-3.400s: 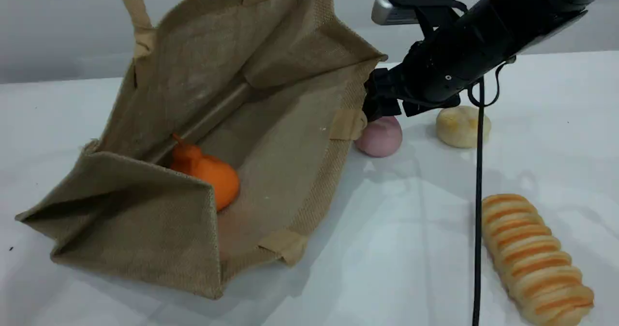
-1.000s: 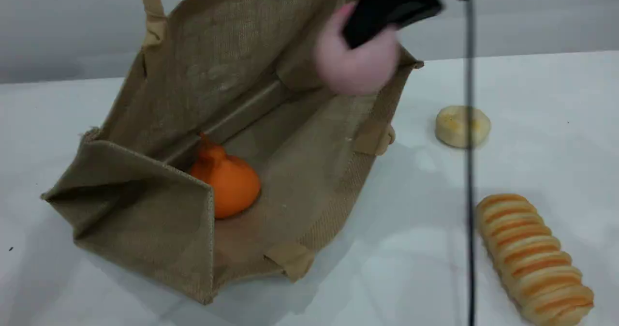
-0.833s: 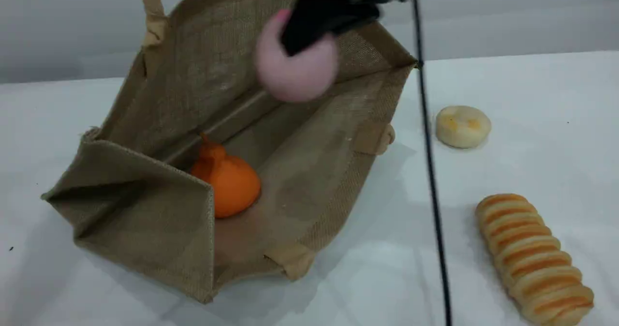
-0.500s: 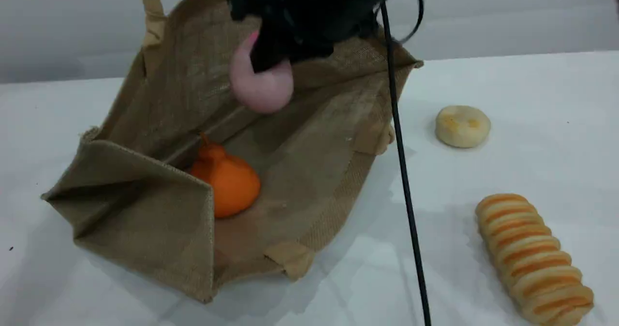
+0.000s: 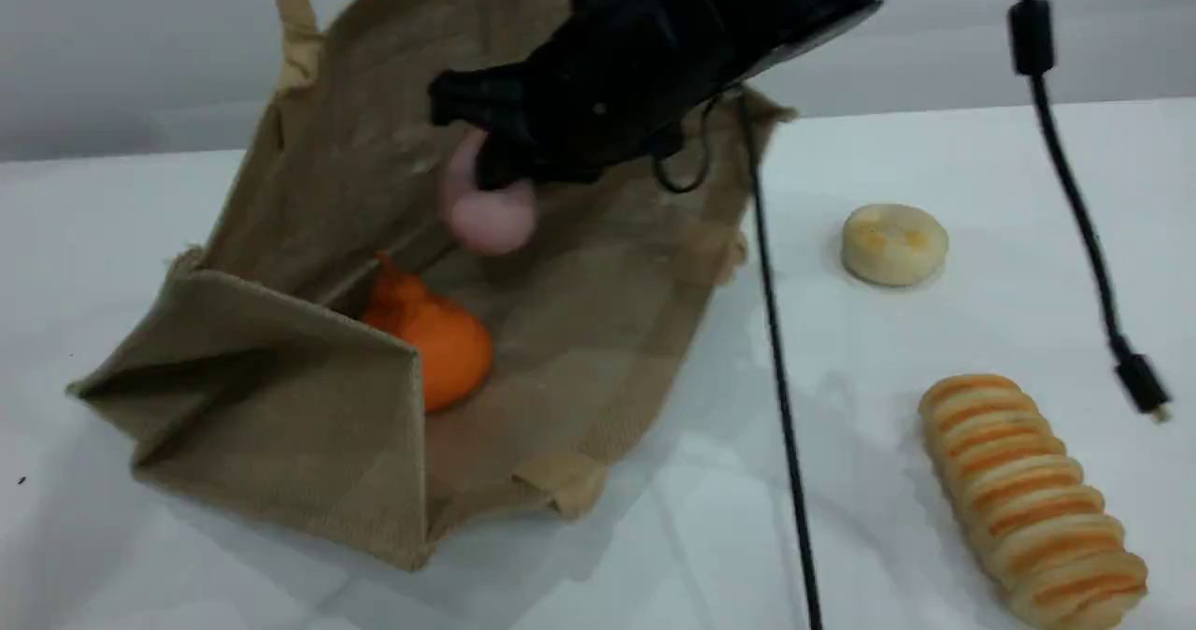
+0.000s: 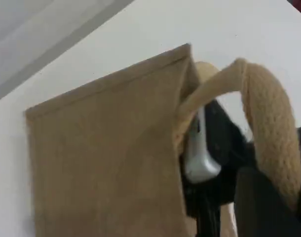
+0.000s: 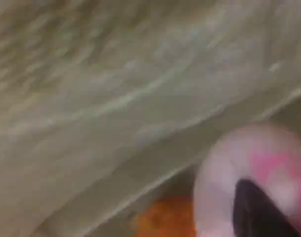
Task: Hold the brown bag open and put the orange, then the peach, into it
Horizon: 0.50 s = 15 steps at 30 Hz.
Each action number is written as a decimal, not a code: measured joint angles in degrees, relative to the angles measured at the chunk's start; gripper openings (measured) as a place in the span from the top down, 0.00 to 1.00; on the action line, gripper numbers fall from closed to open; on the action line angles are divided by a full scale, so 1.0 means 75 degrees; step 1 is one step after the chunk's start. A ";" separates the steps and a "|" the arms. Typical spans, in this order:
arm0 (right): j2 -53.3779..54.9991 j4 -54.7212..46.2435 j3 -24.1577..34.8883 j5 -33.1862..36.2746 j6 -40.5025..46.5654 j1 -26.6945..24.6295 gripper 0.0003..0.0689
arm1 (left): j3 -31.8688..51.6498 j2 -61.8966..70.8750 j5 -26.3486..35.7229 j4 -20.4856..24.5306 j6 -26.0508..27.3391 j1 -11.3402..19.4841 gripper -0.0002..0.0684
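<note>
The brown bag (image 5: 280, 406) lies tilted on the table with its mouth held wide toward the camera. One beige handle (image 5: 290, 22) is pulled taut up out of the scene view. In the left wrist view that handle (image 6: 269, 113) loops down into my left gripper (image 6: 274, 207), which is shut on it. The orange (image 5: 434, 331) rests inside on the bag's lower wall. My right gripper (image 5: 500, 177) is inside the bag's mouth, shut on the pink peach (image 5: 488, 214), which hangs just above the orange. The right wrist view shows the peach (image 7: 239, 168), the orange (image 7: 165, 217) and the bag wall (image 7: 116, 74).
A pale round pastry (image 5: 894, 243) sits on the white table to the right of the bag. A long orange-striped bread roll (image 5: 1028, 494) lies at the front right. Two black cables (image 5: 775, 331) hang from the right arm across the table.
My right gripper lifted the peach from beside the bag, carried it left over the rim and lowered it into the bag. The bag shifted slightly; the orange stayed inside.
</note>
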 joint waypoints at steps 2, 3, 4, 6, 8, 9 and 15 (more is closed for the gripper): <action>0.0046 0.0304 -0.0068 0.0427 -0.0312 0.0000 0.93 | 0.0000 0.0000 0.0000 0.0000 0.0000 0.0000 0.88; 0.0046 0.0375 -0.0068 0.0588 -0.0425 0.0000 0.91 | 0.0000 0.0000 0.0000 0.0000 0.0000 0.0000 0.88; 0.0046 0.0449 -0.0068 0.0719 -0.0512 0.0000 0.88 | 0.0000 0.0000 0.0000 0.0000 0.0000 0.0000 0.88; 0.0046 0.0448 -0.0068 0.0798 -0.0598 0.0000 0.79 | 0.0000 0.0000 0.0000 0.0000 0.0000 0.0000 0.88; 0.0046 0.0448 -0.0068 0.0798 -0.0659 0.0000 0.68 | 0.0000 0.0000 0.0000 0.0000 0.0000 0.0000 0.88; 0.0037 0.0448 -0.0068 0.0798 -0.0687 0.0000 0.62 | 0.0007 0.0000 0.0000 0.0000 0.0000 0.0000 0.88; -0.0036 0.0304 -0.0068 0.1327 -0.0708 -0.0007 0.35 | 0.0007 0.0000 0.0000 0.0000 0.0000 0.0000 0.88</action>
